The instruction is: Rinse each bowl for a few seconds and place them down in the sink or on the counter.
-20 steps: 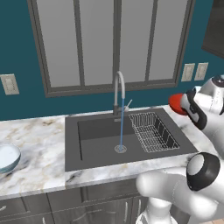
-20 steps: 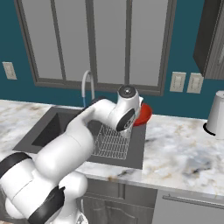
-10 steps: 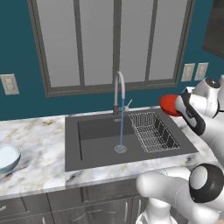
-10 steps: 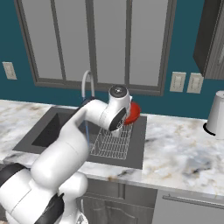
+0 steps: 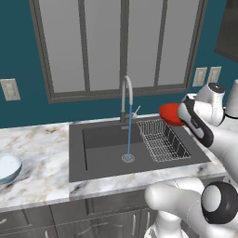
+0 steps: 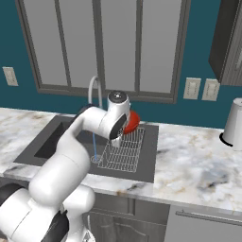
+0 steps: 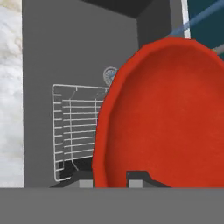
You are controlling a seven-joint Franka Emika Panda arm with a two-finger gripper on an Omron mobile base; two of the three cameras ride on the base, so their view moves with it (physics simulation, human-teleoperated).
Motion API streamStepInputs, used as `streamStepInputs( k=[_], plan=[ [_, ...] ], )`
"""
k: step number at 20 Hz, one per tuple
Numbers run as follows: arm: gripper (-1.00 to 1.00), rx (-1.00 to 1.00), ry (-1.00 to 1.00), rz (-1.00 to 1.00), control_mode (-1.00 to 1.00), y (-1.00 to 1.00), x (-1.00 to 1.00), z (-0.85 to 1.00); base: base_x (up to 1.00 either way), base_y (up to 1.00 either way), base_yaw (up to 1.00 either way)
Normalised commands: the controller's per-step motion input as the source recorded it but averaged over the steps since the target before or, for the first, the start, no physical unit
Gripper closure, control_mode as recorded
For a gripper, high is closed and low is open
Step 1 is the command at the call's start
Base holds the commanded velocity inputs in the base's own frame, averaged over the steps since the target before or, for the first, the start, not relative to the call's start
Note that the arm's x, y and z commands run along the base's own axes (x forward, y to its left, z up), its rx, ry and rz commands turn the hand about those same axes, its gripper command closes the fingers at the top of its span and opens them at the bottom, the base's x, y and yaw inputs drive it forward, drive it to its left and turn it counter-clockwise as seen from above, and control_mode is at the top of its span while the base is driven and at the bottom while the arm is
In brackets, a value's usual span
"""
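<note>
The sink is seen below the gripper, water running beside it. The wire rack lies directly beneath. The red bowl is gripped by its rim. The blue-grey bowl sits far off on the counter.

Two bowls are in sight: one red bowl above the wire rack, and one pale blue-grey bowl on the tabletop left of the sink. The sink holds one wire rack, one round drain and one curved tap. One white jar stands right of the sink. Three wall plates show in all.
</note>
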Motion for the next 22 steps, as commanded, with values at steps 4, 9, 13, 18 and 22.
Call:
streamStepInputs(
  k=[4,9,13,18,22],
  plan=[
    [1.0,0.0,0.02,0.1,-1.0,0.38,0.0,0.0,0.0,0.0,0.0],
    [1.0,0.0,0.01,0.09,-1.0,0.38,0.0,0.0,0.0,0.0,0.0],
    [1.0,0.0,0.03,0.07,-1.0,0.43,0.0,0.0,0.0,0.0,0.0],
    [1.0,0.0,0.04,0.07,-1.0,0.44,0.0,0.0,0.0,0.0,0.0],
    [1.0,0.0,0.05,0.07,-1.0,0.43,0.01,-0.05,0.0,0.0,0.0]
  ],
)
